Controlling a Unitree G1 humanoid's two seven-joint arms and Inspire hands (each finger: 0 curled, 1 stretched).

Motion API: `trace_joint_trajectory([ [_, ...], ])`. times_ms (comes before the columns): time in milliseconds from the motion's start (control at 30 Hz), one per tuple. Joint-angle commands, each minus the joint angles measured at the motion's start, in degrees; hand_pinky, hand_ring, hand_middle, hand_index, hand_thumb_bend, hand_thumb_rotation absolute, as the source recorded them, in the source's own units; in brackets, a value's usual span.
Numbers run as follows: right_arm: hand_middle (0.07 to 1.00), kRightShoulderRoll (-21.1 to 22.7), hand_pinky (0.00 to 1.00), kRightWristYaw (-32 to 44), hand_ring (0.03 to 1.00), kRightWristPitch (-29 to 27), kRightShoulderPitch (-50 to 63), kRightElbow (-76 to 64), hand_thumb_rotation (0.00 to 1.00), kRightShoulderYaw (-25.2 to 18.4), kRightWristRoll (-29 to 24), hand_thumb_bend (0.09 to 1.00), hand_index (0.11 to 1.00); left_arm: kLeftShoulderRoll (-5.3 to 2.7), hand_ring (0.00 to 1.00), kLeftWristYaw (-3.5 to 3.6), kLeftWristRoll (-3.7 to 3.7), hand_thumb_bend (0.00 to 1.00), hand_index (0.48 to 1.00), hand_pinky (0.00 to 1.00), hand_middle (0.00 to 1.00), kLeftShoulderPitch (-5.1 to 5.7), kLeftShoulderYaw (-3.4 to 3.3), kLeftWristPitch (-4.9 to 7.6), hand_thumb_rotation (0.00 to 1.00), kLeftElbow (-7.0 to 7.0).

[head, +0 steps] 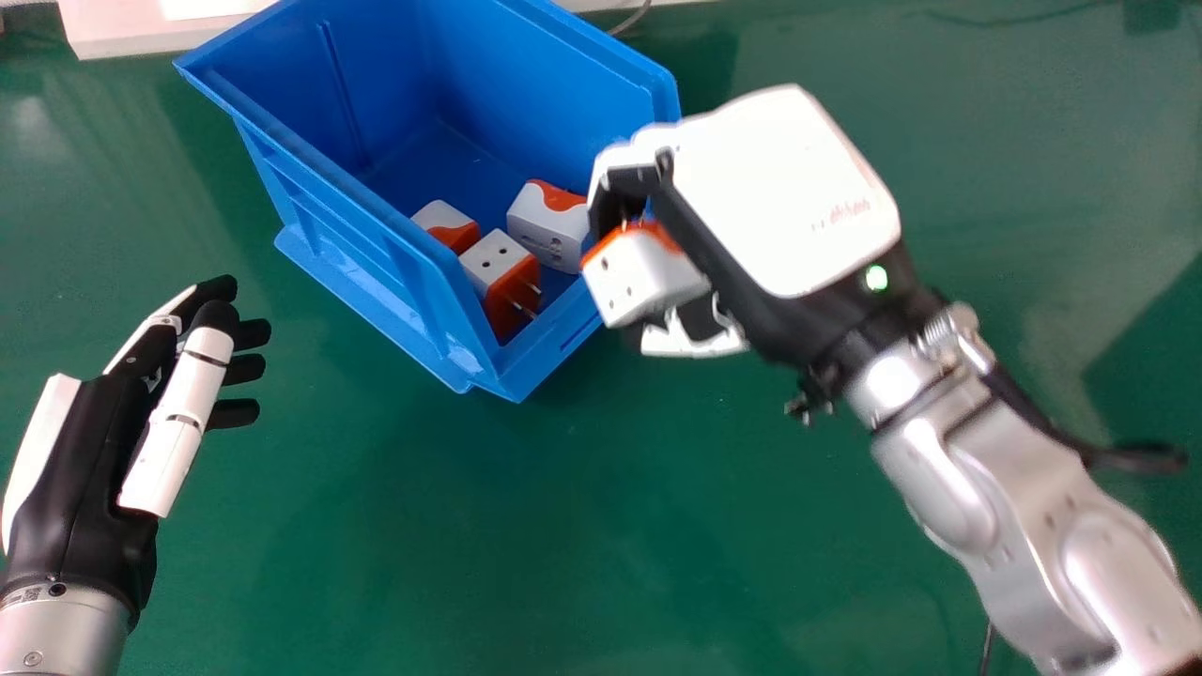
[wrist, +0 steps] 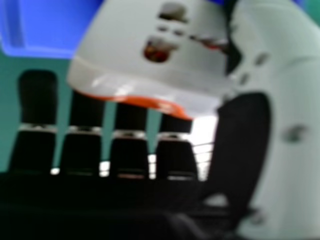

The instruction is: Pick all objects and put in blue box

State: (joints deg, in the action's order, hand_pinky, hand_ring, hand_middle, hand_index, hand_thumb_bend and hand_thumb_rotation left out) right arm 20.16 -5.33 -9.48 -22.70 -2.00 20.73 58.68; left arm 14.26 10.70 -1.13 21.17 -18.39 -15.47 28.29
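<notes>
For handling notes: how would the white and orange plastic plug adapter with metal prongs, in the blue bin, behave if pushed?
The adapter looks hard-shelled, so probably stiff. Its flat faces suggest sliding, not rolling. Its prongs might catch.

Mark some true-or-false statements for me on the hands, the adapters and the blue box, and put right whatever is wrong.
1. The right hand has hold of a white and orange adapter. True.
2. Only one adapter shows inside the blue box. False: three adapters show inside it.
3. In the head view, the left hand is to the left of the blue box. True.
4. The left hand is gripping an adapter. False: its fingers are straight and it holds nothing.
5. Metal prongs show on one of the adapters in the box. True.
</notes>
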Motion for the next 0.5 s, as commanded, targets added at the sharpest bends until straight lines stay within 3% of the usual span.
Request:
trace_joint_trajectory([
  [0, 0.533, -1.3, 0.35, -2.2, 0.441, -0.4, -4.6, 1.9, 0.0, 0.6, 0.3, 0.497, 0.489, 0.53, 0.8, 0.09, -0.2, 0.43, 0.872, 0.73, 0.81, 0.32, -0.25, 1.27, 0.89, 0.87],
  [467, 0.535, -9.2, 0.34, -10.2, 0.435, -0.7, -22.5, 26.9, 0.0, 5.7, -1.2, 0.495, 0.498, 0.38, 0.8, 0.06, -0.06, 0.43, 0.875, 0.73, 0.82, 1.65, -0.16, 1.53, 0.9, 1.99],
])
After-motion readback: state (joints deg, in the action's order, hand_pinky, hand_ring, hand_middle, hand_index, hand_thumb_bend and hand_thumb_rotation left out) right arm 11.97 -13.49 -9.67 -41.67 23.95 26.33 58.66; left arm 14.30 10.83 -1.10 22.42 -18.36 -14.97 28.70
